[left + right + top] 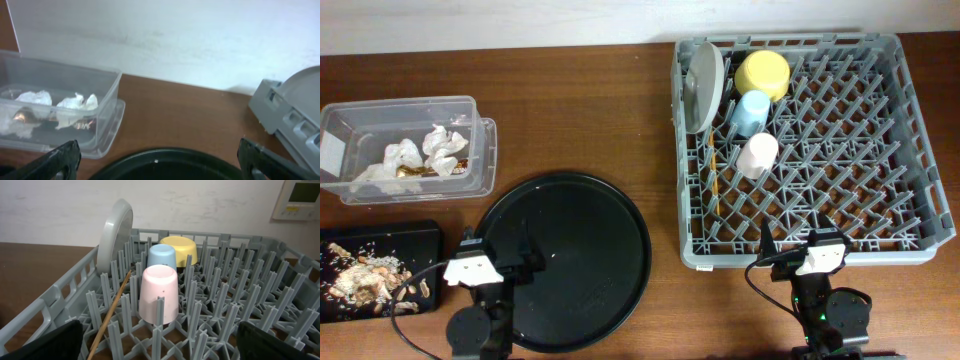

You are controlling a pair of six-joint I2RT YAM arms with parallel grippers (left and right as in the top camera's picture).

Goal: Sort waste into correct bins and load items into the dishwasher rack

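**Overhead.** The dishwasher rack (790, 258) is shown on the counter (590, 110). Its left side is loaded with the plate (704, 88), stood on edge between pegs, presumably for draining. Beside it, the yellow bowl (763, 74), light blue cup (752, 113) and pink cup (758, 155) are inverted, and the chopsticks (714, 185) are leaned among the pegs. Tissues (442, 150) are held in the clear container (400, 105) and food scraps (365, 275) in the black box (420, 235). Sorting is judged essentially complete.

**Left wrist.** The left claw (157, 150) is seen spread, gripping nothing, over the round black tray (165, 167).

**Right wrist.** The right claw (159, 330) is likewise spread and gripping nothing, at the rack's near wall.
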